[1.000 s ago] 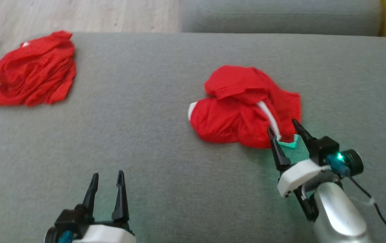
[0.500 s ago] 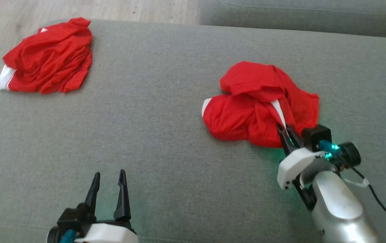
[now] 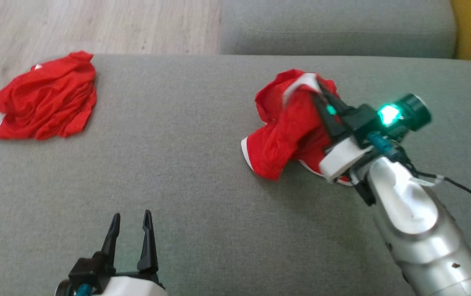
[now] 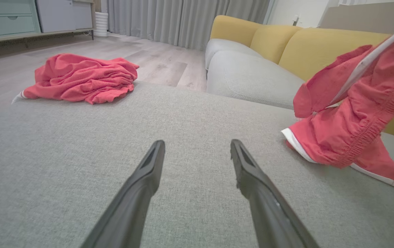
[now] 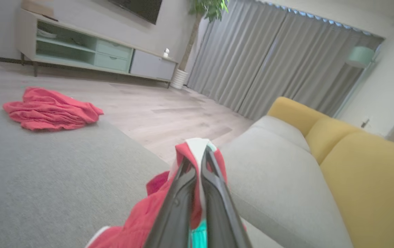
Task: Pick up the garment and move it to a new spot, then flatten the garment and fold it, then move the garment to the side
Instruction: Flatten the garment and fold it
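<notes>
Garment [image 3: 284, 131] step: pick and carry, judged just begun. Nearest the robot, at the near edge of the seat cushion [image 3: 177, 172] and left of its middle, left gripper [image 3: 131, 216] hovers low, fingers spread and holding nothing, pointing at the far edge; in its wrist view the left gripper [image 4: 197, 144] has bare grey cloth ahead and the garment [image 4: 348, 124] well off to its right. Further in, on the right half of the cushion, right gripper [image 3: 321, 92] is clenched on the white waistband, cloth pinched right at the tips; the right wrist view shows the right gripper [image 5: 197, 155] closed with the band poking out above it and the red garment [image 5: 148, 213] dropping away below. Key relation: the bulk hangs down from the pinch and toward the robot's left, long axis running from the fingertips down to the cushion, where the lowest folds look to be touching. Right arm owns it; left arm is well apart. Likely new spot is the open middle of the cushion, to the garment's left. Drag risk while the hem trails. Far-left corner: second red heap [image 3: 46, 100], crumpled, overhanging the edge. Beyond: wood floor [image 3: 95, 20] and grey sofa seat [image 3: 334, 28].
</notes>
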`<state>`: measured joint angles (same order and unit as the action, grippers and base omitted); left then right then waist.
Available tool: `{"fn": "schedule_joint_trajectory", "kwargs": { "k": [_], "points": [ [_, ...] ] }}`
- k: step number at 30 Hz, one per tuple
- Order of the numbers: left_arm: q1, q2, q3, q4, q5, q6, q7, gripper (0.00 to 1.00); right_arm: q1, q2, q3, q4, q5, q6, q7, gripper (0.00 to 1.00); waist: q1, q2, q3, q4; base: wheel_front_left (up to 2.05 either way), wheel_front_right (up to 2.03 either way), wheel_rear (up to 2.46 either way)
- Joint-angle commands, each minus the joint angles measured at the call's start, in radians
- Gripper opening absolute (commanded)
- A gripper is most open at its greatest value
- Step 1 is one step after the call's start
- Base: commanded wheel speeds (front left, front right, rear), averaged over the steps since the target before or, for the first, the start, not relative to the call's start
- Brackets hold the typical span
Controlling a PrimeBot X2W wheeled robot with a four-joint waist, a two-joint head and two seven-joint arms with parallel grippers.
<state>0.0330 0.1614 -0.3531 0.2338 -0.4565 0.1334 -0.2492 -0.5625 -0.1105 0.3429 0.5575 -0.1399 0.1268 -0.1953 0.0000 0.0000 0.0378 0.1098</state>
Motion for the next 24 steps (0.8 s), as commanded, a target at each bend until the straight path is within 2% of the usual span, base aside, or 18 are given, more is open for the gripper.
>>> {"fn": "schedule_joint_trajectory", "kwargs": {
  "k": [1,7,9,12,15,18,24],
  "points": [
    [-0.013,0.015,0.035,-0.035,0.007,0.007,-0.006,1.00,-0.031,0.002,0.039,-0.056,0.015,0.004,-0.007,0.00,0.0000,0.0000,-0.013,-0.010,0.00,0.00,0.00],
    [0.006,0.024,0.030,-0.056,0.008,0.016,0.004,1.00,0.033,-0.070,0.154,-0.247,0.092,0.004,0.068,0.00,0.0000,0.0000,-0.035,-0.026,0.00,0.00,0.00],
    [0.011,0.027,0.025,-0.066,0.009,0.019,0.010,1.00,0.100,-0.135,0.188,-0.309,0.126,0.004,0.134,0.00,0.0000,0.0000,-0.034,-0.030,0.00,0.00,0.00],
    [0.008,0.028,0.019,-0.076,0.011,0.019,0.015,1.00,0.168,-0.223,0.220,-0.322,0.149,0.004,0.188,0.00,0.0000,0.0000,-0.024,-0.027,0.00,0.00,0.00],
    [0.002,0.031,0.016,-0.081,0.012,0.019,0.017,1.00,0.217,-0.300,0.221,-0.296,0.169,0.004,0.216,0.00,0.0000,0.0000,-0.008,-0.025,0.00,0.00,0.00],
    [-0.006,0.035,0.016,-0.080,0.011,0.018,0.018,1.00,0.235,-0.348,0.196,-0.230,0.159,0.004,0.224,0.00,0.0000,0.0000,0.008,-0.022,0.00,0.00,0.00],
    [-0.030,0.037,0.011,-0.070,0.010,0.011,0.017,1.00,0.204,-0.363,0.104,-0.060,0.130,0.004,0.178,0.00,0.0000,0.0000,0.029,-0.008,0.00,0.00,0.00]
  ]
}}
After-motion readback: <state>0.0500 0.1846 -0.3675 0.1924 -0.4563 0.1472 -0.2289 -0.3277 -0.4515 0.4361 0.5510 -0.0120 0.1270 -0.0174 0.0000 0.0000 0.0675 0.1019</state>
